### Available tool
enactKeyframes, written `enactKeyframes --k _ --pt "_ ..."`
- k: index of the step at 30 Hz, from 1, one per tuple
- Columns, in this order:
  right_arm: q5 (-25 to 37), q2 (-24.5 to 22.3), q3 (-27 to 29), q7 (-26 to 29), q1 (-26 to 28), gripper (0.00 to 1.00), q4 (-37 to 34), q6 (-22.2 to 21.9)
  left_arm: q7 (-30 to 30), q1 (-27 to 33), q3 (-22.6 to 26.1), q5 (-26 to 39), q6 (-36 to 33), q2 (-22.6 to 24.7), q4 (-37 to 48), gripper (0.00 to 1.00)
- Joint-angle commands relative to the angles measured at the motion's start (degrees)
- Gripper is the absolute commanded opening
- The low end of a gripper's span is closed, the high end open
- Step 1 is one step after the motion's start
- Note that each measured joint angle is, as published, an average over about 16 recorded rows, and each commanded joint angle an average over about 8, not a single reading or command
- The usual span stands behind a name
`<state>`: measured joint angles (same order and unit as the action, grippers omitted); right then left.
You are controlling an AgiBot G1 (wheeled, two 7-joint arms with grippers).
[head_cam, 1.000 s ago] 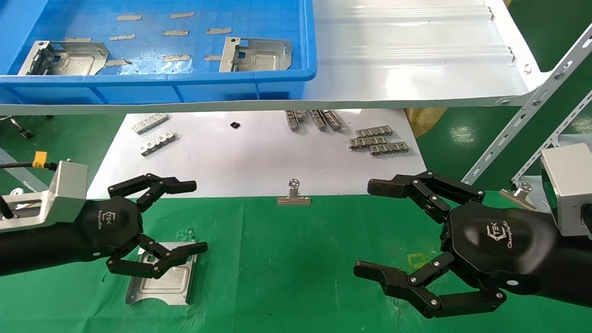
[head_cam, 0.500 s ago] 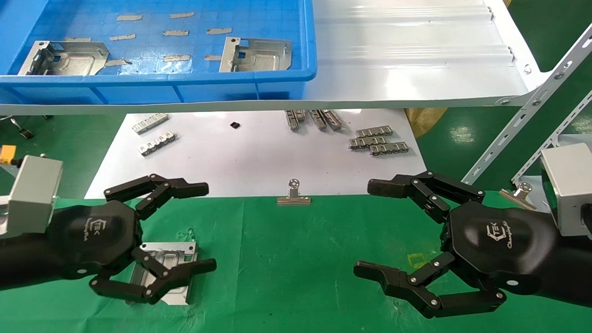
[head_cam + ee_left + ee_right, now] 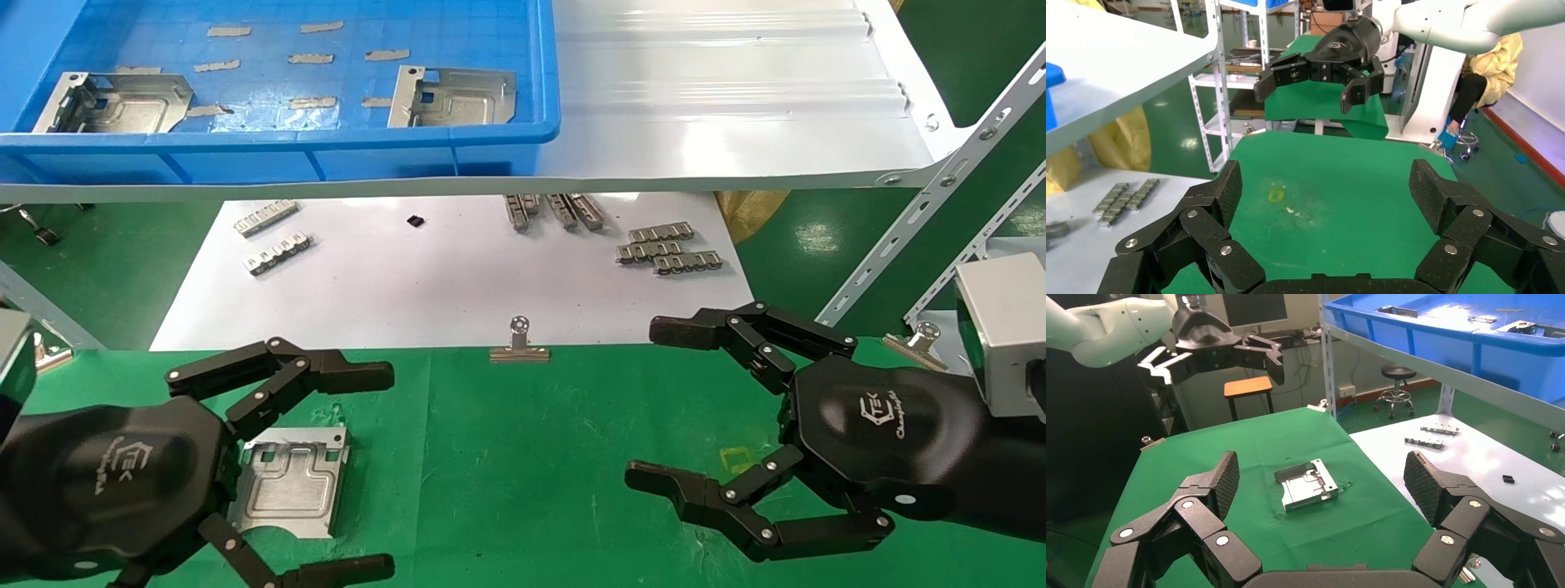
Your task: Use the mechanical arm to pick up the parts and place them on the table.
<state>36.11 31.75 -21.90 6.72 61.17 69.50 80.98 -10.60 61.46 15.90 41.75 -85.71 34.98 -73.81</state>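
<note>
The left gripper [image 3: 359, 469] hangs over the near left of the table [image 3: 523, 457] with its fingers [image 3: 343, 377] spread wide and nothing between them. In the right wrist view the same gripper [image 3: 1223, 358] is raised clear above the green cloth, well apart from the part [image 3: 1306, 484] lying below it. From the head view the upper finger reaches out just beyond the part's far edge and the lower finger [image 3: 343, 569] lies past its near edge, so the part [image 3: 290, 482] shows in the open gap, touched by neither.

The part lies flat on the cloth, embossed face up. Its outline is nearly square, a little longer running toward and away from the robot. The folded tabs and small cutouts line the far edge, toward the white paper [image 3: 458, 278]; the edge with a wide curved notch faces the robot.

The right gripper [image 3: 645, 404] is held over the near right of the table, its fingers [image 3: 695, 331] likewise wide apart and empty. A yellow square mark [image 3: 738, 457] on the cloth sits by its lower finger.

Two more parts remain in the blue bin [image 3: 278, 155] on the white shelf [image 3: 719, 98]: one [image 3: 114, 102] at the left end, one [image 3: 453, 96] near the right wall, both with their long axis across the bin.
</note>
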Motion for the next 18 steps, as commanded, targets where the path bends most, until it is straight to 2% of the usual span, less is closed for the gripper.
enactKeyframes --k 1,18 --pt "0.0 0.0 0.0 0.0 0.0 1.00 0.0 0.0 -0.9 -0.6 -0.7 -0.4 0.1 -0.3 -1.5 1.00" --pt "0.0 0.0 0.0 0.0 0.0 1.00 0.0 0.0 -0.3 -0.2 -0.1 -0.1 0.1 -0.1 -0.3 1.00"
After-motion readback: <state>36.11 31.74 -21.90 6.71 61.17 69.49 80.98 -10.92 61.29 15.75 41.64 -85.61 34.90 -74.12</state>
